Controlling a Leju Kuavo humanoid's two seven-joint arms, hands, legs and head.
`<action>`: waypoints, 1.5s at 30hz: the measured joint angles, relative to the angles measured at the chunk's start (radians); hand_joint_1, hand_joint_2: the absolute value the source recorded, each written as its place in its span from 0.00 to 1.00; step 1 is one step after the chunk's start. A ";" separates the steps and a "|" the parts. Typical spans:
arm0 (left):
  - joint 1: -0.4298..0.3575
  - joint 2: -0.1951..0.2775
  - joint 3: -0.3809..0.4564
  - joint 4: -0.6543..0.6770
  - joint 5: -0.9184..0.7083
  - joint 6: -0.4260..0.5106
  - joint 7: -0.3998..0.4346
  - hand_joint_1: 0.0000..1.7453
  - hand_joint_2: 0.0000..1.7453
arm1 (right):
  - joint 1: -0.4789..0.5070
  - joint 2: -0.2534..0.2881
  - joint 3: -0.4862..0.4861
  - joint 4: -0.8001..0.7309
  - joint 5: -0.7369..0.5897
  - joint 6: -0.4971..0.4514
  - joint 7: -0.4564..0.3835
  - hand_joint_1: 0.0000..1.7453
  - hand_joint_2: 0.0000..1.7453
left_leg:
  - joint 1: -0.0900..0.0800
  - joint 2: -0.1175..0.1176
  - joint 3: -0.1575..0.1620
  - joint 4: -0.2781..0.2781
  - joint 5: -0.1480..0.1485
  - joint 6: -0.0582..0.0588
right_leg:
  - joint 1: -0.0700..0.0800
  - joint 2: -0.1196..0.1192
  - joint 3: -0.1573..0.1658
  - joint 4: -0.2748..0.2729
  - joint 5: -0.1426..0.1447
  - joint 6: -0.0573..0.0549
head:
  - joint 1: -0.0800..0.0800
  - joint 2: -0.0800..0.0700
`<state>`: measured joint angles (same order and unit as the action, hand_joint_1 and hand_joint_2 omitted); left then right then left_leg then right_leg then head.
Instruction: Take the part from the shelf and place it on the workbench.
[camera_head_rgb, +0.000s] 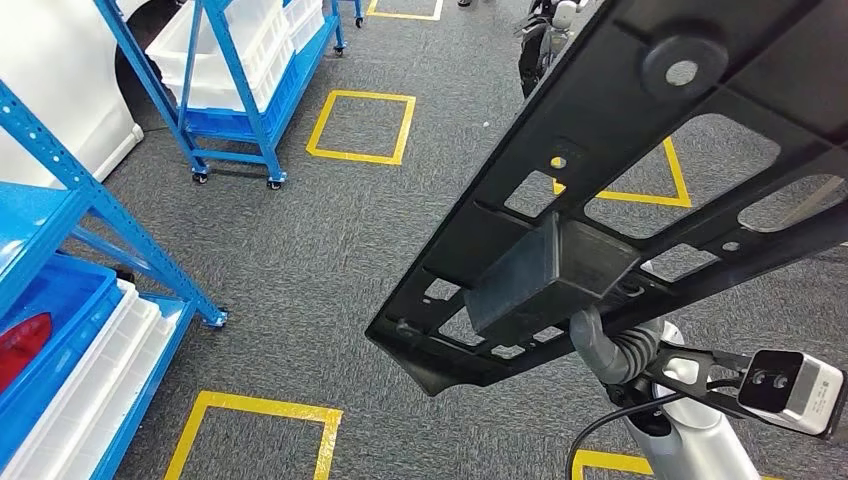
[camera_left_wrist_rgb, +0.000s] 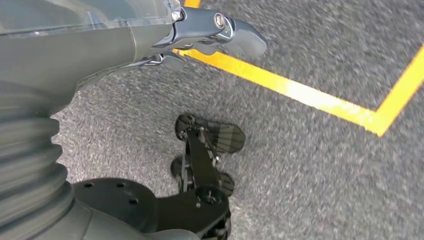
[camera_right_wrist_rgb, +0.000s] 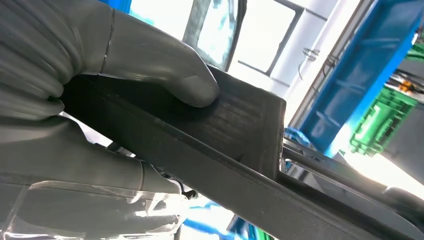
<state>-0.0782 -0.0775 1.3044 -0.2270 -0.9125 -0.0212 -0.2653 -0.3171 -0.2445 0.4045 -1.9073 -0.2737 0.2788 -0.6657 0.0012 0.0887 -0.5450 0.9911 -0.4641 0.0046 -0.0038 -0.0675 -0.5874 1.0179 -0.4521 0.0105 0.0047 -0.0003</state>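
Observation:
A long black plastic part (camera_head_rgb: 620, 110) with cut-outs and a box-like block on its underside slants across the right side of the head view, raised above the floor. My right hand (camera_head_rgb: 610, 345) grips its lower end from beneath, close to the block. In the right wrist view the thumb (camera_right_wrist_rgb: 165, 65) presses on the ribbed block of the part (camera_right_wrist_rgb: 240, 125), and the fingers lie under the rail. My left hand (camera_left_wrist_rgb: 200, 30) hangs over the grey carpet with its fingers stretched out and nothing in it.
A blue shelf (camera_head_rgb: 100, 220) at the left carries white bins (camera_head_rgb: 90, 380) and a blue bin with a red item (camera_head_rgb: 20, 345). A wheeled blue rack (camera_head_rgb: 240, 90) with white crates stands further back. Yellow tape squares (camera_head_rgb: 360, 125) mark the grey carpet.

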 joint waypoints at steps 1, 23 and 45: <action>0.000 0.000 0.000 0.000 -0.004 -0.002 0.000 0.00 1.00 | -0.003 -0.001 0.002 0.002 0.002 -0.004 0.000 1.00 1.00 | -0.002 0.008 0.001 0.000 -0.002 -0.005 | 0.004 -0.005 0.006 -0.016 0.000 -0.006 | -0.001 0.000; -0.001 -0.005 -0.001 0.001 0.004 -0.006 0.003 0.00 1.00 | -0.007 0.014 0.029 0.092 0.038 0.050 -0.021 1.00 1.00 | 0.012 -0.093 -0.010 -0.008 0.016 0.012 | -0.006 0.088 -0.106 0.176 -0.084 0.010 | -0.001 0.000; -0.005 -0.016 0.001 0.002 0.011 -0.002 0.012 0.00 1.00 | -0.079 0.037 0.082 0.130 -0.077 0.163 0.049 1.00 1.00 | 0.011 -0.137 -0.042 0.064 -0.005 -0.026 | 0.001 0.164 0.001 -0.017 0.013 -0.029 | -0.008 0.000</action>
<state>-0.0830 -0.0932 1.3049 -0.2255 -0.9011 -0.0227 -0.2535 -0.3962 -0.2075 0.4860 -1.7772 -0.3504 0.4420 -0.6170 0.0126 -0.0487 -0.5866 1.0549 -0.4687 -0.0214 -0.0024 0.0969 -0.5865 1.0013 -0.4388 -0.0181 -0.0037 -0.0003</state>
